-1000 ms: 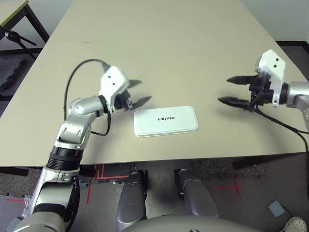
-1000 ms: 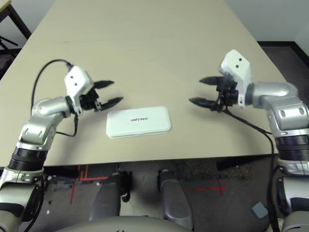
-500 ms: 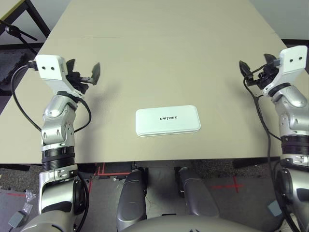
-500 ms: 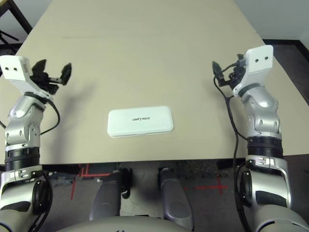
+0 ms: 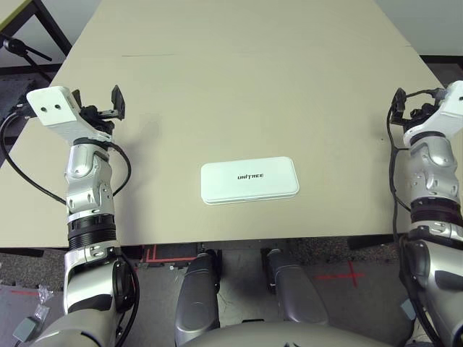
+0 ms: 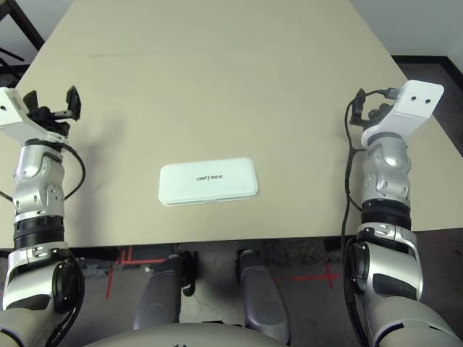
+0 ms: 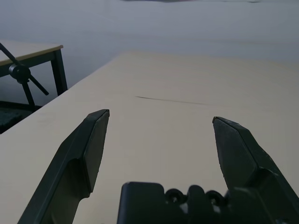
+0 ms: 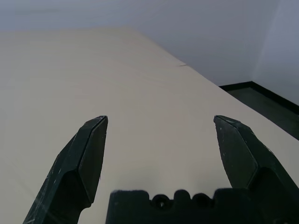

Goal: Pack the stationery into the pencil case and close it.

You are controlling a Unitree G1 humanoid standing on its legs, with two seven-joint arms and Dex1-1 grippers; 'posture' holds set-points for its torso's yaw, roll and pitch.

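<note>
The pencil case (image 5: 249, 181) lies shut near the front edge of the table (image 5: 239, 79), and we judge the task done. We hold the left gripper (image 7: 159, 140) and right gripper (image 8: 159, 144) spread wide, empty, raised well apart from it at the sides. Best not to touch it. Wrist views show only bare tabletop; head views show the case.

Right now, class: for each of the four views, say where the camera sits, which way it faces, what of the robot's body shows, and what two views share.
Left eye: on the head, facing down at the table; forearms at both sides.
Right eye: beside it, same aim; both share the closed pencil case.
Left wrist: on the left arm, looking along the open left gripper across bare tabletop.
Right wrist: on the right arm, looking along the open right gripper across tabletop.
</note>
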